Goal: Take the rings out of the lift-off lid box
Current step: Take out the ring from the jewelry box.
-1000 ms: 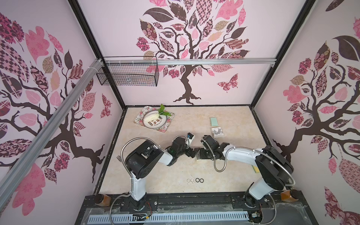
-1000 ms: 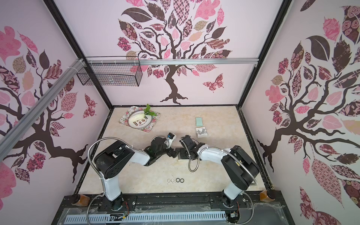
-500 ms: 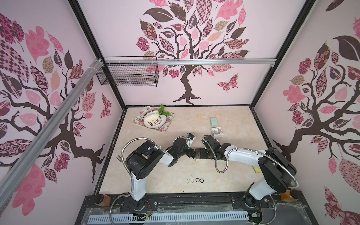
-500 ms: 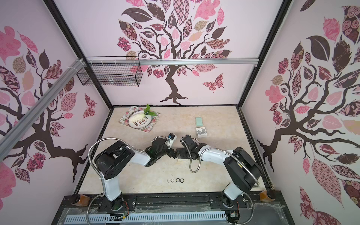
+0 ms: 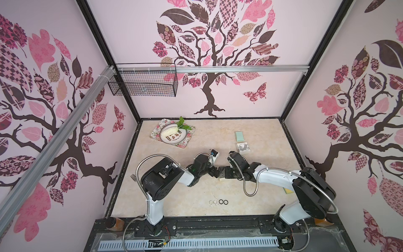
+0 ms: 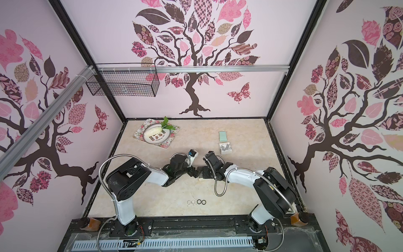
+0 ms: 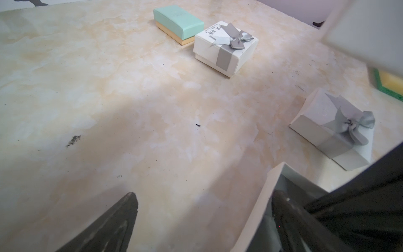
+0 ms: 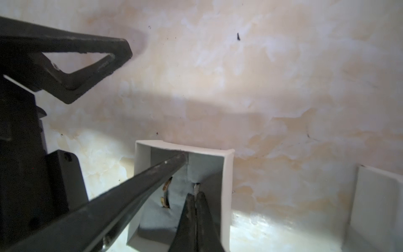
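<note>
– Inside the open box (image 8: 226,185), where does the ring sit relative to the fingers?
– 1 dark ring (image 8: 165,194) stands on edge in the grey lining, between the long finger of the left gripper (image 8: 156,104) and the tips of the right gripper (image 8: 195,192). It is clear of the right tips. I cannot tell whether it touches the left finger. 4 more rings (image 5: 223,202) lie in a row on the table (image 5: 250,207) near its front edge, well apart from both grippers.
– How do the fingers stand?
– The left ones are spread wide, 1 reaching into the box and the other over bare table outside it. The right ones are pressed together inside the box, close to its wall. A small pale glint shows at their tips, and I cannot tell whether it is a ring.
– Materials and shapes?
– The box is square white card with thin straight walls and matte grey padding. Its lid (image 7: 314,109), white with a grey ribbon bow, lies near it. Of the 4 rings, 2 are thin silvery hoops and 2 are thicker and black. The table top is smooth, marbled beige. The fingers are black and wedge-shaped.
</note>
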